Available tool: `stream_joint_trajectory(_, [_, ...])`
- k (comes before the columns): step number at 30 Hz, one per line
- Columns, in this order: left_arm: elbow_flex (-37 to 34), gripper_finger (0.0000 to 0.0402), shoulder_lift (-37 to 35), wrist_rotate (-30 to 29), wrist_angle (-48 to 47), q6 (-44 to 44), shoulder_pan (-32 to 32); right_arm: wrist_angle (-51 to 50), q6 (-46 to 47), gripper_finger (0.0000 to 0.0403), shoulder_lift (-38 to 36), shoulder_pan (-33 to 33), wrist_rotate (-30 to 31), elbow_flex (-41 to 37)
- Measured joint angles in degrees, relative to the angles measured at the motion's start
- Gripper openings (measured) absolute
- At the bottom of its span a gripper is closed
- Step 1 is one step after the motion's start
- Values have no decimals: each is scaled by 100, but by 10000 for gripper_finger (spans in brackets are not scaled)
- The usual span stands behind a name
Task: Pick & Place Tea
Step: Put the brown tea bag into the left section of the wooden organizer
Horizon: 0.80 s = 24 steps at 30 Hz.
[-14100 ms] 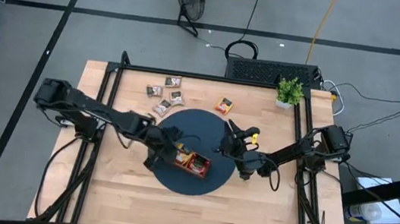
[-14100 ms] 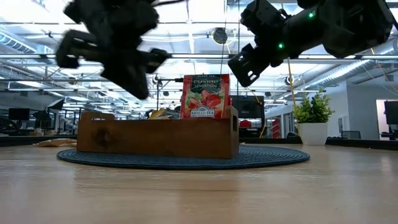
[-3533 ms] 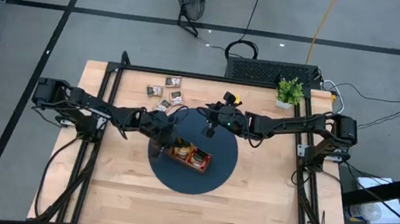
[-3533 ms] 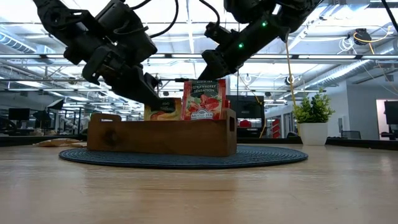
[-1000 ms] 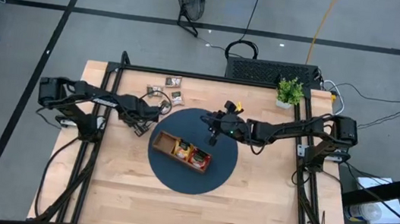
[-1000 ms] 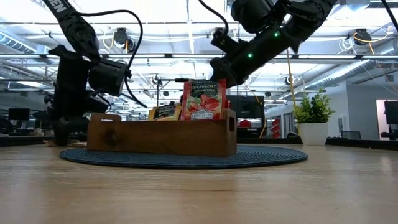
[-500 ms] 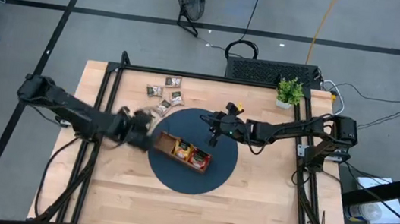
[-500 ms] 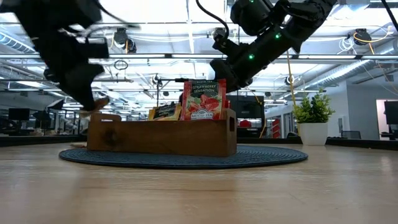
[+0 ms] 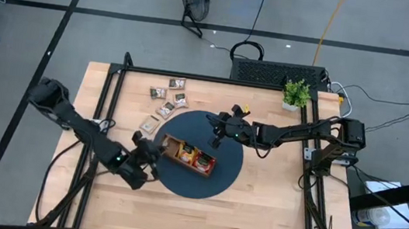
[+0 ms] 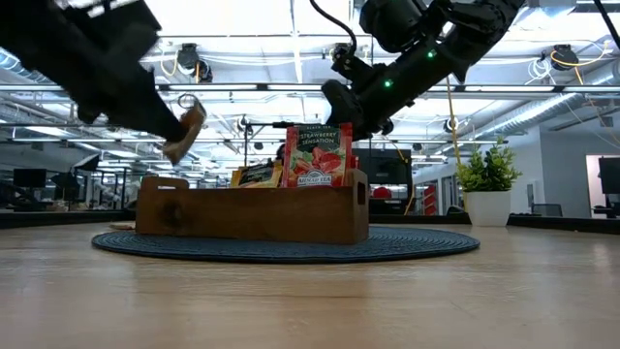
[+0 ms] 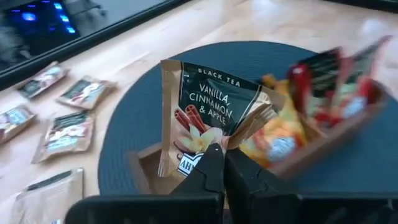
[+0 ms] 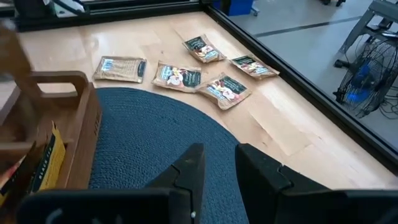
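Above the left end of the wooden tray (image 9: 186, 154), the left gripper (image 11: 219, 163) is closed on a dark brown tea sachet (image 11: 208, 118) with the words "black tea, vanilla, cinnamon and apple". The sachet stands upright in the gripper, with its flat face toward the wrist camera, and the tray lies just beyond and below it on the round blue mat (image 9: 228, 145). The empty end compartment is the nearest one, so I judge that the coming move is a short lowering of the sachet, edge first, into that compartment.

Red sachets (image 10: 317, 155) and orange sachets (image 11: 280, 140) already stand in the other compartments. More brown sachets (image 12: 177, 76) lie flat on the desk (image 9: 254, 222) behind the mat, well apart from the tray.

The right gripper (image 9: 220, 130) hangs over the far side of the mat, with its fingers a little apart and nothing between them.
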Motion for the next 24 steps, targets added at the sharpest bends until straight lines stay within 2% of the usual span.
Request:
stream_joint_trajectory(7, [0, 6, 613, -267, 147, -561, 441, 178, 1, 77, 0, 115, 0, -1])
stream_joint_trajectory(15, [0, 6, 924, -242, 792, -228, 577, 225, -104, 77, 0, 189, -2, -1])
stream_joint_trajectory(24, [1, 60, 950, -86, 759, -336, 743, 196, -107, 77, 0, 189, -4, 0])
